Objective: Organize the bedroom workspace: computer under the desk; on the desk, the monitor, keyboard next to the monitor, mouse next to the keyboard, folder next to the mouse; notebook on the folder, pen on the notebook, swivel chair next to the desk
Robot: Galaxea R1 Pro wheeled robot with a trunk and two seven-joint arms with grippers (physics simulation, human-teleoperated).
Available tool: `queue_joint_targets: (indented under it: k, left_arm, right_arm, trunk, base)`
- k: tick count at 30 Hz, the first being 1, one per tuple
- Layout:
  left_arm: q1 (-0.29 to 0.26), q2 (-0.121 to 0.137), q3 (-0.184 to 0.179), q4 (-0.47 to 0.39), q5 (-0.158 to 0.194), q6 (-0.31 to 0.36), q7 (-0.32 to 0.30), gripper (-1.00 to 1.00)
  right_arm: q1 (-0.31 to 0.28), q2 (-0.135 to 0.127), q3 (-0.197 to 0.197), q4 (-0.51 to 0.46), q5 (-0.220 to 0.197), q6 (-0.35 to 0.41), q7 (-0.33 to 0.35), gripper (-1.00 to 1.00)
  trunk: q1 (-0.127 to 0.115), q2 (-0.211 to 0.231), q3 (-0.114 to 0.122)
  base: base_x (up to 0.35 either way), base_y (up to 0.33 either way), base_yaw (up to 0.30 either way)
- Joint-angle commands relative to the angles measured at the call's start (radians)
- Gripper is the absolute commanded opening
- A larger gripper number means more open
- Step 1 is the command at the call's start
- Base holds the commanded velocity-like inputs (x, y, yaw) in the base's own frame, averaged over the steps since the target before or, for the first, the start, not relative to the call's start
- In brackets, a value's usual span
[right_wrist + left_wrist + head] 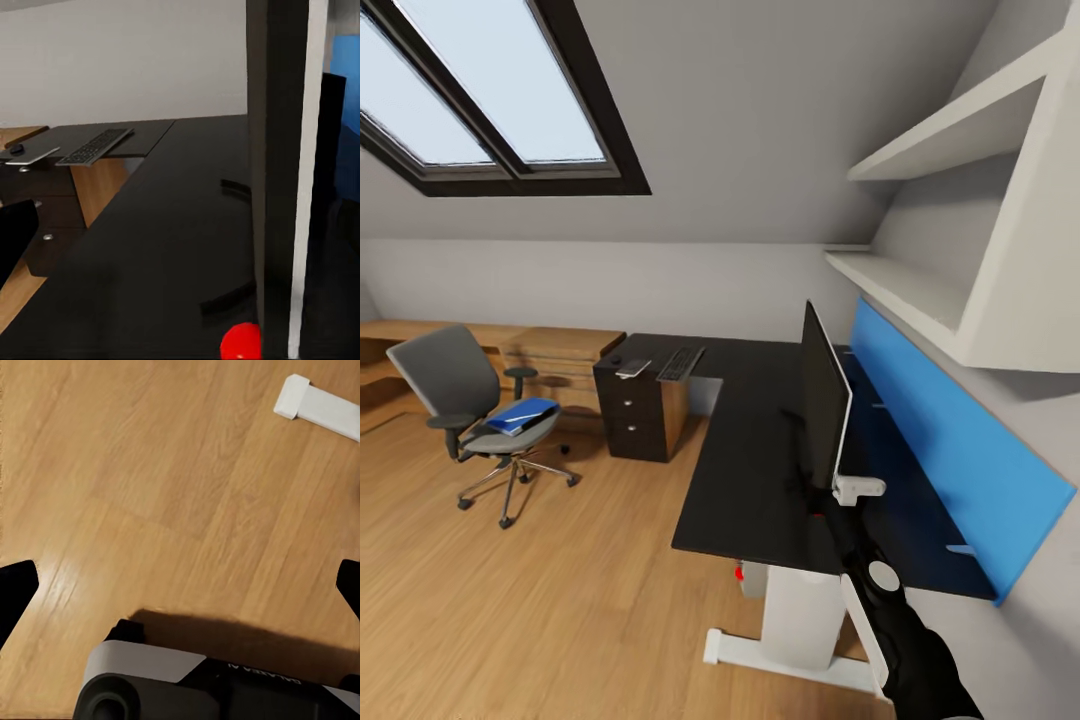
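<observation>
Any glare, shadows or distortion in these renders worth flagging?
Head view: wide-angle stretch, the shelves and skylight lean; lighting soft, faint shadow under the swivel chair. Left wrist view: pale sheen on the floor and a dark shadow above the robot's base. Right wrist view: the monitor very close, glossy desk mirroring its stand.

Skylight (490,90) above; white shelves (960,250) over a blue panel (950,450), perhaps wall-mounted.

Location: home office in an attic bedroom. Indicators: sloped ceiling with skylight (480,90), wood plank floor (540,600), black L-shaped table (750,470) carrying a monitor (822,400), swivel chair (470,410), white wall shelves (950,200).
</observation>
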Motion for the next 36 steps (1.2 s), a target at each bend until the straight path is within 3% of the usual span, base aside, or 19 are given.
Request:
queue_joint_targets:
  k: [1,9,14,18,22,27,31,36]
  left_arm:
    - [-0.001,0.001,-0.004,-0.002,0.007,0.003,0.008,1.00]
    - [-0.001,0.010,0.000,-0.002,0.010,0.004,0.009,1.00]
    - [-0.001,0.012,0.001,-0.002,0.009,-0.010,0.008,1.00]
    - [-0.001,0.013,0.001,-0.001,0.008,-0.060,0.009,1.00]
    - [-0.001,0.012,0.001,0.000,0.008,-0.074,0.008,1.00]
    - [-0.001,0.013,0.002,0.000,0.008,-0.078,0.010,1.00]
    - [-0.001,0.014,0.005,0.000,0.008,-0.085,0.011,1.00]
    - [0.000,0.013,0.037,0.018,0.010,-0.085,0.008,1.00]
  right_arm:
    - [-0.001,0.000,0.000,0.001,-0.005,-0.003,0.001,1.00]
    - [0.022,0.003,0.000,0.009,-0.011,-0.002,-0.002,1.00]
    - [0.094,0.001,0.000,0.041,-0.010,-0.004,-0.002,1.00]
    - [0.159,0.001,-0.001,0.065,-0.011,-0.014,-0.002,1.00]
    - [0.200,0.001,-0.001,0.161,-0.010,-0.091,-0.003,1.00]
    - [0.216,0.000,-0.001,0.441,-0.004,-0.279,-0.003,1.00]
    - [0.218,-0.011,-0.003,0.565,-0.007,-0.313,-0.002,1.00]
    - [0.218,-0.031,-0.003,0.633,-0.010,-0.313,-0.002,1.00]
  trunk:
    - [0.000,-0.001,-0.002]
    - [0.000,-0.001,-0.002]
    - [0.000,-0.001,-0.002]
    - [0.000,-0.001,-0.002]
    - [0.000,-0.001,-0.002]
    - [-0.004,0.006,0.002]
    - [-0.020,0.034,0.014]
    - [-0.039,0.069,0.030]
  base:
    - [-0.332,0.000,0.000]
    - [-0.337,0.000,0.000]
    - [-0.337,0.000,0.000]
    - [-0.329,0.000,0.000]
    - [-0.285,0.000,0.000]
    - [-0.068,0.000,0.000]
    - [-0.008,0.000,0.000]
    - [-0.001,0.000,0.000]
